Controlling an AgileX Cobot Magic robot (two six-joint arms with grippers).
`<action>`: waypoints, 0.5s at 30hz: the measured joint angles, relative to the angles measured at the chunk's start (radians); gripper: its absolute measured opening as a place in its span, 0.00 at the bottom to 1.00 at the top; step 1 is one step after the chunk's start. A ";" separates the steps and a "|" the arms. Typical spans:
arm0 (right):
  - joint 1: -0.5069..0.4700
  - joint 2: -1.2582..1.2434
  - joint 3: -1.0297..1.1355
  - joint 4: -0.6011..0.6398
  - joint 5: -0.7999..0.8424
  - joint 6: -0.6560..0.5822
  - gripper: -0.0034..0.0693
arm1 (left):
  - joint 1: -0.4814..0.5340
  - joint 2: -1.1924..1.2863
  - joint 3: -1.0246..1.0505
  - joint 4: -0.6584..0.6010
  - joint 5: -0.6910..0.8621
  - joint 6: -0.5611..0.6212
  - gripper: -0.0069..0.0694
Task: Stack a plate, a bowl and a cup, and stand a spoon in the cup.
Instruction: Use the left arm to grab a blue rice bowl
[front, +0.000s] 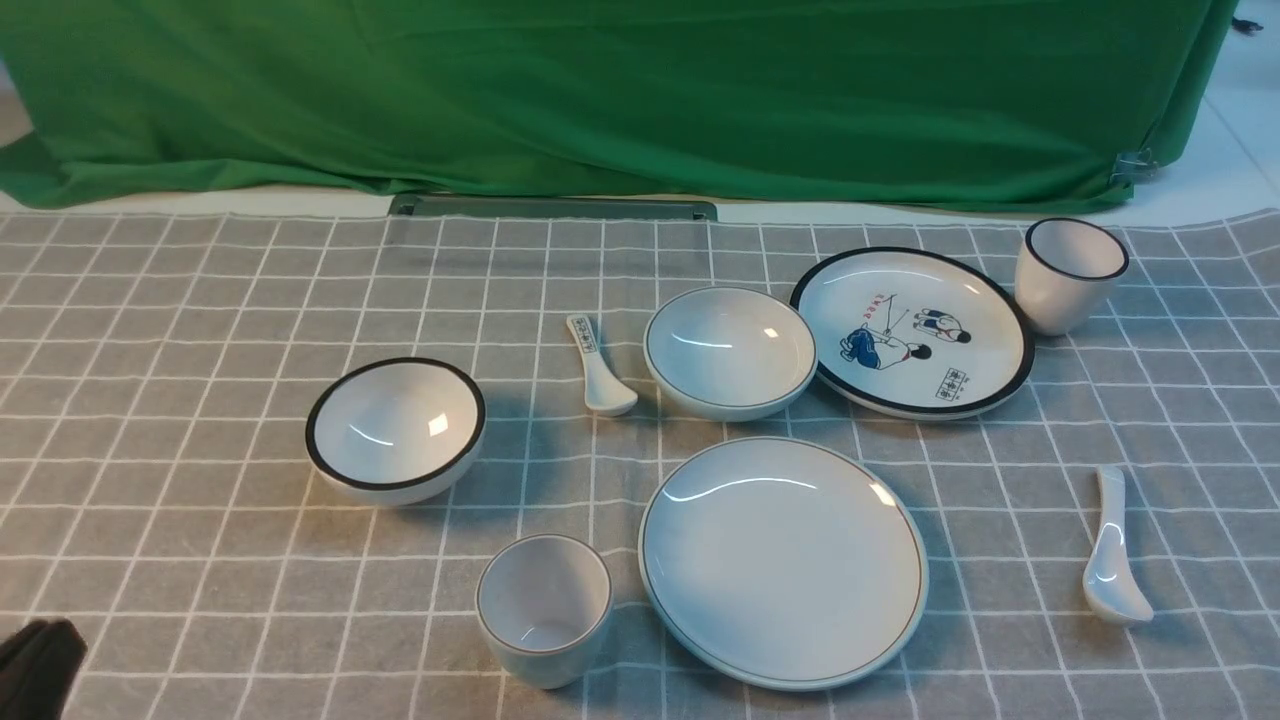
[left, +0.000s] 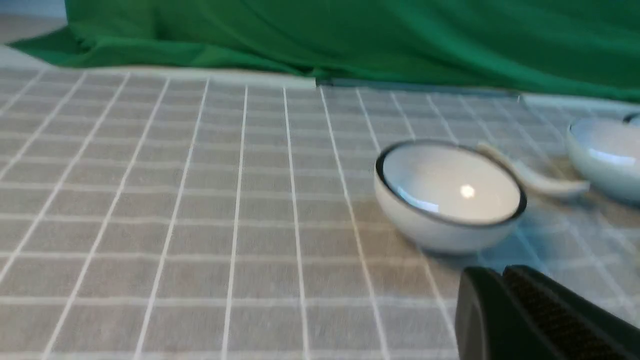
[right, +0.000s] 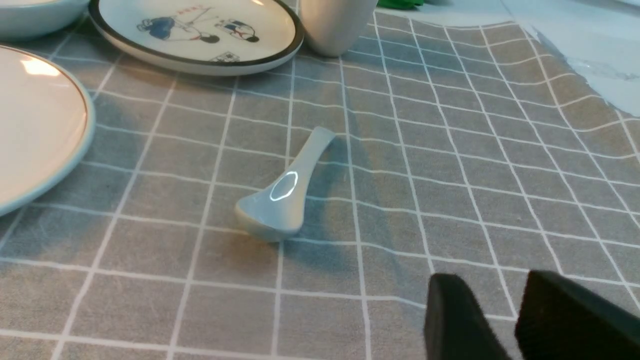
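Note:
The plain plate (front: 783, 560) lies front centre, with the small grey-rimmed cup (front: 543, 605) upright just left of it. The grey-rimmed bowl (front: 730, 350) stands behind the plate. The plain white spoon (front: 1110, 550) lies on the cloth to the right, bowl end toward me. In the right wrist view the spoon (right: 285, 192) lies ahead of my right gripper (right: 492, 285), which is a little open and empty. The plate's edge (right: 40, 130) shows there too. My left gripper (left: 502, 272) is shut and empty, low at the front left (front: 35, 665); the bowl (left: 605, 155) shows far off.
A black-rimmed bowl (front: 395, 428) sits left of centre, well ahead of my left gripper (left: 450, 195). A spoon with dark characters (front: 598, 365) lies beside the grey-rimmed bowl. A cartoon plate (front: 912, 330) and black-rimmed cup (front: 1068, 272) stand back right. Green cloth hangs behind.

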 joint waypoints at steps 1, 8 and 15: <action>0.000 0.000 0.000 0.000 0.000 0.000 0.38 | 0.000 0.000 0.000 -0.033 -0.039 -0.001 0.11; 0.000 0.000 0.000 0.000 0.000 0.000 0.38 | 0.000 0.000 0.000 -0.261 -0.462 -0.060 0.11; 0.000 0.000 0.000 0.000 -0.004 -0.013 0.38 | 0.000 0.020 -0.061 -0.305 -0.799 -0.192 0.11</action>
